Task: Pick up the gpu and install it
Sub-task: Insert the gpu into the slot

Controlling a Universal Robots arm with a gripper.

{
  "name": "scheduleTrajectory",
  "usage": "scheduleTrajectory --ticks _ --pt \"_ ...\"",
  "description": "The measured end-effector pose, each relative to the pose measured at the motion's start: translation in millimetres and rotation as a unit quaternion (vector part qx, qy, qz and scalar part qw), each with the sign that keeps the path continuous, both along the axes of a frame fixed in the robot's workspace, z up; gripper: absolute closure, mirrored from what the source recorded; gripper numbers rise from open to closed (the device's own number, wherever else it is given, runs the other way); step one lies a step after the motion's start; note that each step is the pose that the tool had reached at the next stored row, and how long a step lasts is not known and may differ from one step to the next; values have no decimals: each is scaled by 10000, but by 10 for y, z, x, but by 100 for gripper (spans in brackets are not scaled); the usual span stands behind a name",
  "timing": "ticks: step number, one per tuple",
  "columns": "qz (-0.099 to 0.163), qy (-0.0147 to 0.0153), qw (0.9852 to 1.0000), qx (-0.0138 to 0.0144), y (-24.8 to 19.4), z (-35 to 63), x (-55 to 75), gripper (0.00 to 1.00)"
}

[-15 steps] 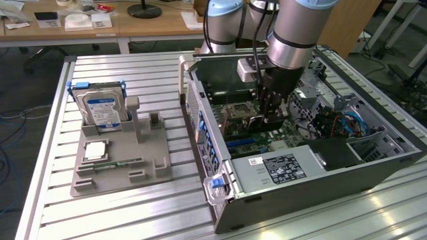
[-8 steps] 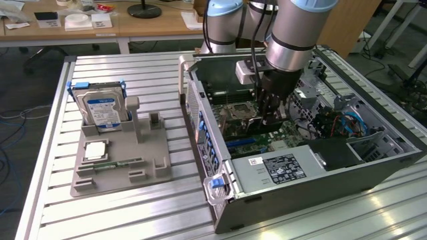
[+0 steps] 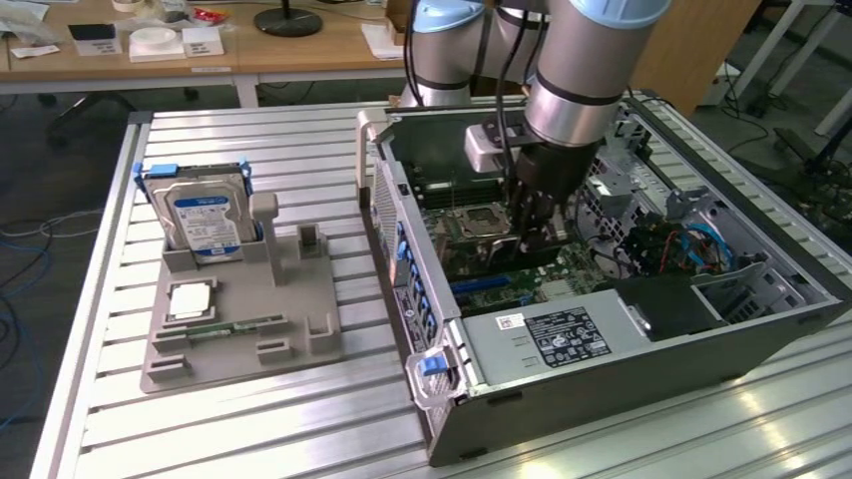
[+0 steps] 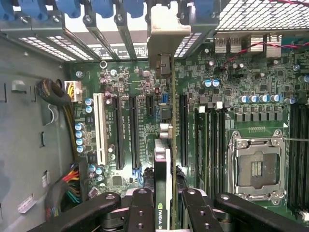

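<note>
Wrist view, the gpu (image 4: pixel 162 169): seen edge-on, a thin green board with a black cooler block on one face; a green logo is printed on the cooler near the fingers.
End bracket: silver metal, at the card's far end, set up against the case's rear slot openings, beside the blue latches.
Gripper (image 4: pixel 167 205): partly closed, and the gpu is clamped at its near end.
Fingers (image 4: pixel 144 205): black, one on each flat side of the card, which stands on edge between them.
Card's place: inside the computer case (image 3: pixel 639 349), held over the motherboard (image 4: pixel 140 82) along the expansion slots, with a long black slot just beside it. Whether it is seated cannot be told.
Exterior view, case: laid open side up on the slatted table (image 3: pixel 266 150), with the arm reaching down into it.
Grey holder (image 3: pixel 306 329): on the table well apart from the case. A silver hard drive (image 3: pixel 200 215) stands upright in it, and a narrow memory stick (image 3: pixel 239 326) stands on its long edge.
</note>
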State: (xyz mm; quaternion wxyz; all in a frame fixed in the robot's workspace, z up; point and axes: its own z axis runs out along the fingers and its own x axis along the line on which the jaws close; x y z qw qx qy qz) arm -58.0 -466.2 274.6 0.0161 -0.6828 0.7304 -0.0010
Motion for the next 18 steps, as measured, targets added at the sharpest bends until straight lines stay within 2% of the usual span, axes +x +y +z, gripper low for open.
scheduleTrajectory --ticks 18 --pt "0 0 10000 -2 2 -27 -89 73"
